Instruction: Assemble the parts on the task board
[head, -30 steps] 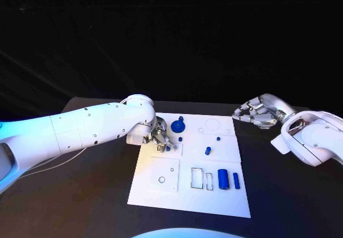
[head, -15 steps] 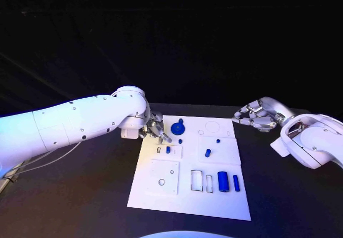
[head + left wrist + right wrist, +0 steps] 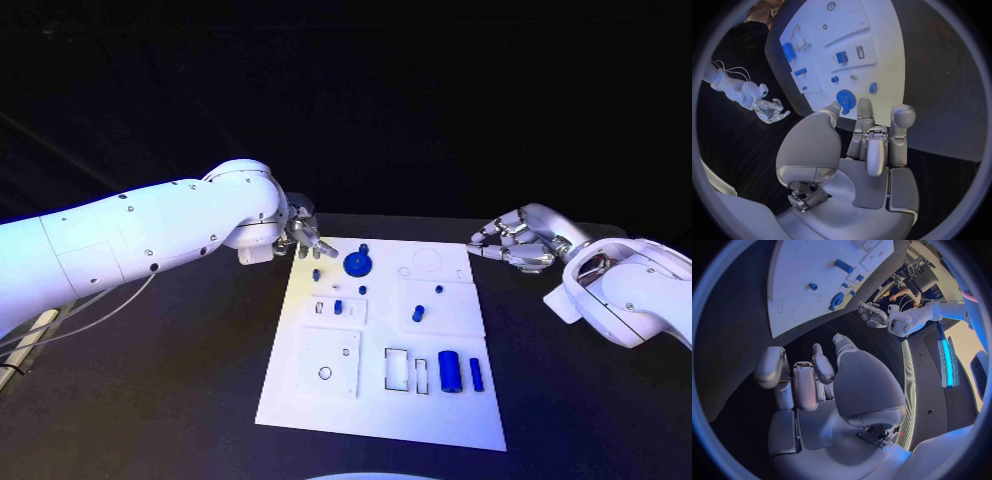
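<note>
- The left hand (image 3: pixel 306 240) hovers just off the far left corner of the task board (image 3: pixel 310 400), over the black table (image 3: pixel 159 400). Its fingers (image 3: pixel 901 117) are apart and nothing is between them, so the hand is released.
- The right hand (image 3: pixel 512 243) hangs beside the far right corner of the board, above the table. Its fingers (image 3: pixel 773 367) are loosely curled but spread, and it holds nothing.
- Near the left hand, a round blue part (image 3: pixel 358 263) lies on the far section of the board, with a small blue part (image 3: pixel 316 272) just beside it.
- Further toward the middle, a short blue piece (image 3: pixel 338 307) stands in a small raised plate, and another blue piece (image 3: pixel 417 313) stands in the neighbouring section.
- On the near side, a thick blue cylinder (image 3: pixel 450 371) and a thin blue rod (image 3: pixel 476 373) lie loose beside two empty rectangular outlines (image 3: pixel 397 367). A square plate (image 3: pixel 332 362) with a hole seems also unfilled.
- As a judgement, the task is partly done: some pieces look seated, but the near parts still wait for their places.
- For moving, the table is open on both sides of the board, so each arm has free room. The board edges near both hands are low, but the standing pieces in the middle could be knocked by a low pass.
</note>
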Robot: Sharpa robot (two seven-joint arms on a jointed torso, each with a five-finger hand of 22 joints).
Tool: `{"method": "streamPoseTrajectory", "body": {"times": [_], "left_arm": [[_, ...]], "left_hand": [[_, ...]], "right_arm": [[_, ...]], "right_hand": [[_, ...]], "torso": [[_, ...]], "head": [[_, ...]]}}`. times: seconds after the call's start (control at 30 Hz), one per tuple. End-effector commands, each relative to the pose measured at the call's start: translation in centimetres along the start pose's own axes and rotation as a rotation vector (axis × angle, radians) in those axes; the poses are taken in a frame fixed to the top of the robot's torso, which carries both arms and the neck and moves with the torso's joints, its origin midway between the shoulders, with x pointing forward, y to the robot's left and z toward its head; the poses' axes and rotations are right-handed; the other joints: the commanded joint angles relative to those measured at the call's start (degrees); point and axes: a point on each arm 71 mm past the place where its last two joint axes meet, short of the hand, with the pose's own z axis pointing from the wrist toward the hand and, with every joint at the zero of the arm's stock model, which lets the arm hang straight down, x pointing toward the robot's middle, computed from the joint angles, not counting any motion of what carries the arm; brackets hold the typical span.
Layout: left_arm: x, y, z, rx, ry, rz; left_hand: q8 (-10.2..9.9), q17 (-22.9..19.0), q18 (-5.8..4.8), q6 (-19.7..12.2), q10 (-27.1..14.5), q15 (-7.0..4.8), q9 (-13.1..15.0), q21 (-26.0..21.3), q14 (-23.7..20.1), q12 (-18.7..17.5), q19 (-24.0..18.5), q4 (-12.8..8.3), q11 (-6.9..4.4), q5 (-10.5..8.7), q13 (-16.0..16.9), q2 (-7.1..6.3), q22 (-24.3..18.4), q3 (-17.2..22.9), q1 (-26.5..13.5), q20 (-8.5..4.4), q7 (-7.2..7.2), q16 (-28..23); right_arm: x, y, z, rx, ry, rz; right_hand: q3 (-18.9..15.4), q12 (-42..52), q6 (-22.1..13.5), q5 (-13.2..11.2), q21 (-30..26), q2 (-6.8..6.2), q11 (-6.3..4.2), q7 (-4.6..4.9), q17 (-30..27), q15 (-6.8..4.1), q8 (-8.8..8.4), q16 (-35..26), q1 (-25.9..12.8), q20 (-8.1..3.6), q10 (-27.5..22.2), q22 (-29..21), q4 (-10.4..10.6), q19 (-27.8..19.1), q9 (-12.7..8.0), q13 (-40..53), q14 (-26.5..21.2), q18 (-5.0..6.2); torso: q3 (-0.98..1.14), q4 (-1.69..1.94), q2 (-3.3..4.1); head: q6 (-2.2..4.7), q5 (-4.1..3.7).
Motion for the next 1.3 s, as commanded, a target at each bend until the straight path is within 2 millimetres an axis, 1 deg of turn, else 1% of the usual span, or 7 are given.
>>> {"method": "streamPoseTrajectory", "body": {"times": [0.03,0.23,0.27,0.43,0.63,0.83,1.3], "left_arm": [[-0.8,-0.1,0.2,0.017,-0.083,-0.017],[-0.6,0.0,0.9,-0.016,-0.049,0.036],[-0.5,0.0,1.1,-0.021,-0.043,0.042],[-0.1,0.0,1.8,-0.039,-0.030,0.061],[0.2,0.3,2.6,-0.064,-0.022,0.082],[0.6,0.4,3.2,-0.081,0.000,0.105],[1.2,0.3,3.8,-0.101,0.044,0.130]], "left_hand": [[-0.35,15.06,0.09,0.26,0.81,0.29,-0.64,0.87,5.92,0.12,1.18,0.07,-0.08,0.17,-0.13,0.02,1.21,-0.46,-0.43,-0.01,0.15,0.14],[-0.64,15.06,-0.40,1.00,3.21,0.13,-1.96,2.43,5.92,3.30,2.83,0.04,-0.29,0.17,2.37,0.48,3.92,-0.91,-0.39,-0.07,-0.05,0.14],[-0.65,15.06,-0.42,1.01,3.27,0.13,-1.99,2.48,5.92,3.40,2.88,0.04,-0.29,0.17,2.46,0.50,4.02,-0.92,-0.39,-0.08,-0.05,0.14],[-1.21,15.06,-0.53,0.78,3.73,0.16,-2.99,2.93,5.92,4.57,3.25,-0.06,-0.22,0.19,3.32,0.94,4.66,-0.73,0.37,-0.12,0.09,0.14],[-1.62,15.06,-0.76,1.13,4.59,0.14,-4.27,3.75,5.92,6.65,3.91,-0.08,-0.25,0.23,5.06,0.58,5.99,0.02,1.87,-0.12,0.07,0.14],[-1.75,15.06,-0.80,1.23,4.59,0.13,-4.61,3.92,5.92,6.86,4.02,-0.04,-0.26,0.24,5.15,0.44,6.24,0.40,2.10,-0.12,0.07,0.14],[-1.55,15.06,-0.96,3.05,5.92,-0.03,-6.13,4.65,5.92,9.87,4.35,0.16,-0.51,0.23,7.60,-0.17,7.30,1.25,-1.35,-0.10,-0.30,0.14]], "right_arm": [[-0.1,0.1,-0.1,-0.013,-0.012,-0.008],[-0.1,0.0,-0.1,-0.011,-0.017,-0.014],[-0.1,0.0,-0.1,-0.012,-0.017,-0.015],[-0.1,0.1,-0.1,-0.016,-0.024,-0.014],[-0.1,0.1,-0.2,-0.018,-0.030,-0.014],[-0.1,0.1,-0.2,-0.018,-0.030,-0.014],[-0.1,0.1,-0.2,-0.018,-0.028,-0.014]], "right_hand": [[-0.07,-0.17,-0.41,0.13,-0.17,-0.33,0.05,-0.07,-0.05,-0.49,0.39,-0.18,0.43,-0.22,-0.35,-0.03,-0.31,-0.12,0.05,-0.05,2.09,0.52],[-0.07,-0.11,-0.43,0.14,-0.05,-0.32,0.05,-0.06,0.09,-0.49,0.39,-0.11,0.41,-0.23,-0.30,0.06,-0.29,-0.05,0.05,0.03,2.11,0.49],[-0.07,-0.11,-0.43,0.14,-0.05,-0.32,0.05,-0.06,0.09,-0.49,0.39,-0.11,0.41,-0.23,-0.30,0.06,-0.29,-0.05,0.05,0.03,2.11,0.49],[-0.15,-0.65,-0.54,0.32,-0.64,-0.37,0.10,-0.01,-0.50,-0.46,0.41,-0.53,0.34,-0.21,-0.78,-0.28,-0.20,-0.30,0.05,-0.53,1.96,0.60],[-0.18,-0.86,-0.68,0.62,-0.90,-0.39,0.14,0.02,-0.64,-0.44,0.42,-0.67,0.33,-0.20,-0.99,-0.41,-0.13,-0.39,0.04,-0.73,1.91,0.64],[-0.19,-0.81,-0.71,0.73,-0.94,-0.39,0.14,0.03,-0.61,-0.43,0.43,-0.67,0.33,-0.19,-0.95,-0.43,-0.10,-0.40,0.04,-0.67,1.91,0.64],[-0.20,-0.76,-0.73,0.88,-0.87,-0.39,0.15,0.03,-0.58,-0.42,0.45,-0.67,0.31,-0.19,-0.91,-0.37,-0.07,-0.34,0.05,-0.62,1.92,0.62]], "torso": [[0.09,0.09,0.07],[0.00,0.13,0.16],[0.03,-0.02,0.12],[0.07,-0.12,0.16],[0.10,-0.20,0.15],[0.08,-0.14,0.15],[0.09,-0.12,0.07]], "head": [[0.10,0.17],[0.15,0.13],[0.11,0.28],[0.05,0.38],[0.00,0.49],[-0.10,0.36],[-0.11,0.38]]}}
